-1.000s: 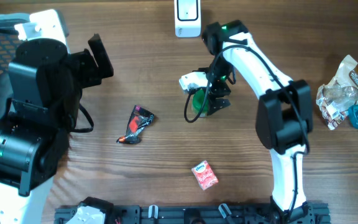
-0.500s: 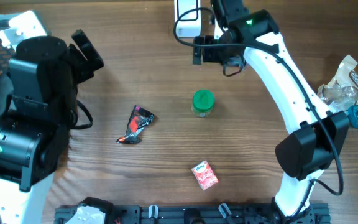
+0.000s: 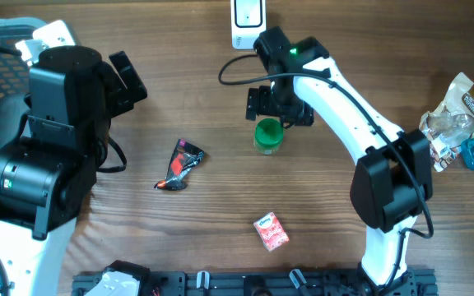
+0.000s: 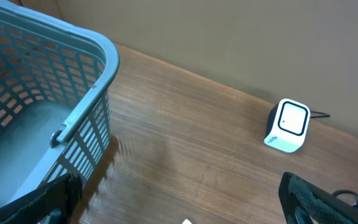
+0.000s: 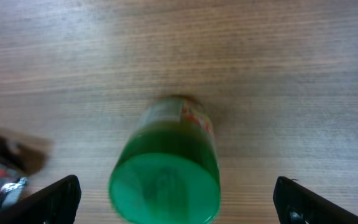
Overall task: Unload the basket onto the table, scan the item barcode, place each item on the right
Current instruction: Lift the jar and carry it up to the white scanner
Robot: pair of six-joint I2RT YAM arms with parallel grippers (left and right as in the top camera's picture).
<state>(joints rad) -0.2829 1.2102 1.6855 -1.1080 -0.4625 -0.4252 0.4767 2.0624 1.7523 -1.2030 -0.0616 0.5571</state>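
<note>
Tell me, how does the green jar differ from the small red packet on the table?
The green jar stands upright and round; the red packet lies flat and rectangular. The right gripper hovers open by the jar; no arm is near the packet, which lies nearer the front edge. Both rest on the wooden table, unheld.

This is looking like a mock shop checkout set up in a robotics lab. A white barcode scanner is standing at the back of a wood-grain table, and a blue plastic shopping basket is sitting at its left. Small goods are lying about: a green jar, a red packet, a dark wrapper. The 2 robot arms, the left arm and the right arm, are reaching over the table.
</note>
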